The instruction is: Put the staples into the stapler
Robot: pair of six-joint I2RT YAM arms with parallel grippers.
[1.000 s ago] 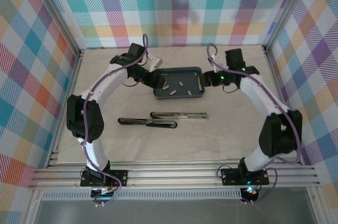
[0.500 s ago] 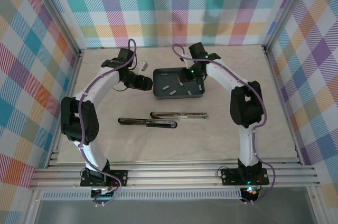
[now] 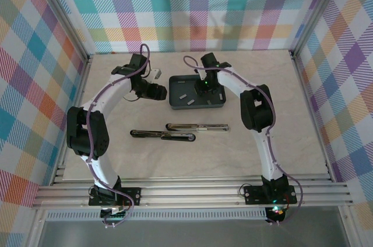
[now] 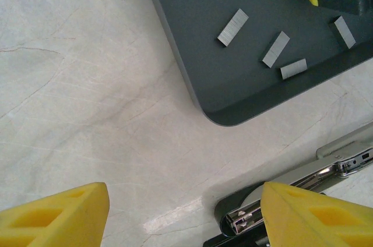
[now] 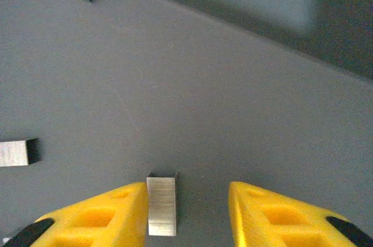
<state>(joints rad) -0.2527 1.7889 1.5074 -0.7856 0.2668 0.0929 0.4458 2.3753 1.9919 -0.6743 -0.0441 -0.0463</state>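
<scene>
Desk: What changed?
Photographer: The right gripper (image 5: 186,203) has swung over the grey tray (image 3: 195,108), its fingers narrowing astride one staple strip (image 5: 161,206) but not yet pinching it.
Desk: And the left gripper (image 4: 186,212)?
Photographer: Wide, empty, off the tray's corner.

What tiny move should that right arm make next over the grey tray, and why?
Probably close the right jaws. They stand open, low over the tray, with one staple strip lying between them, nearer one side and not yet pinched. Closing should grip it for lifting.
</scene>
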